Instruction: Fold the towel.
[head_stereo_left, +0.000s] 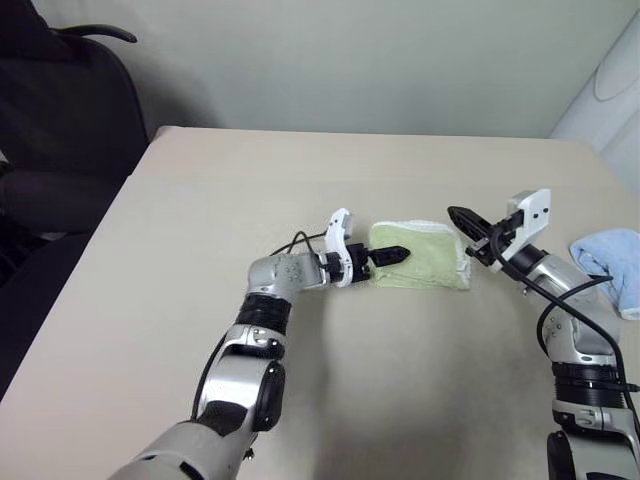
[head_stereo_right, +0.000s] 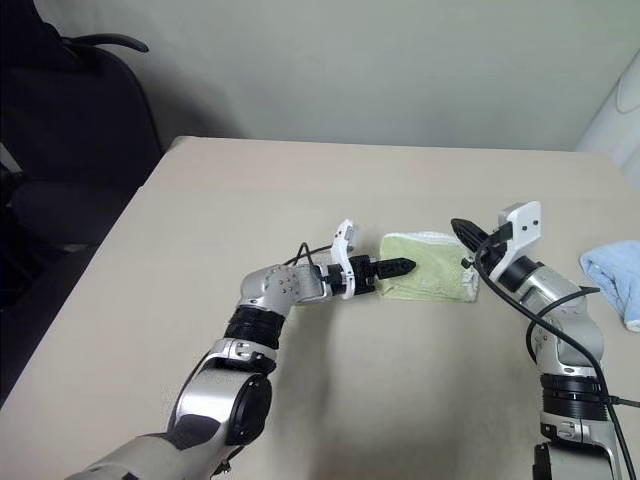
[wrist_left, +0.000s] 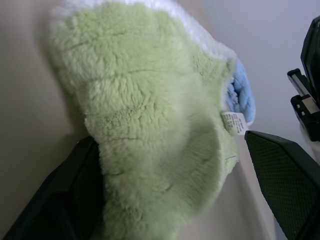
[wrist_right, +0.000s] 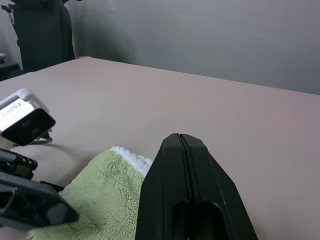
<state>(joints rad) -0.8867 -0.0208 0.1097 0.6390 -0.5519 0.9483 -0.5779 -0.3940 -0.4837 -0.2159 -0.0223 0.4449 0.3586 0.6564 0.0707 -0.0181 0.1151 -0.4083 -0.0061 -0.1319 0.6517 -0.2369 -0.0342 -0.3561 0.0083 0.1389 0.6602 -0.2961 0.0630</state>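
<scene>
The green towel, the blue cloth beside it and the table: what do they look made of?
The towel looks like terry cotton, matte: thick fuzzy pile, white stitched edging and a sewn care tag. The blue cloth seems a similar soft looped fabric, crumpled. The table looks like smooth beige laminate, faintly glossy, though wood or plastic underneath cannot be told.

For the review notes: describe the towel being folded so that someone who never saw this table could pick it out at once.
On the beige table, look near the middle, between the two robot arms. The towel lies there as a compact folded bundle, with the left claw open over its near-left end and the right claw shut above its right end. It is light green terry with white edging; the cloth at the table's right edge is light blue.
</scene>
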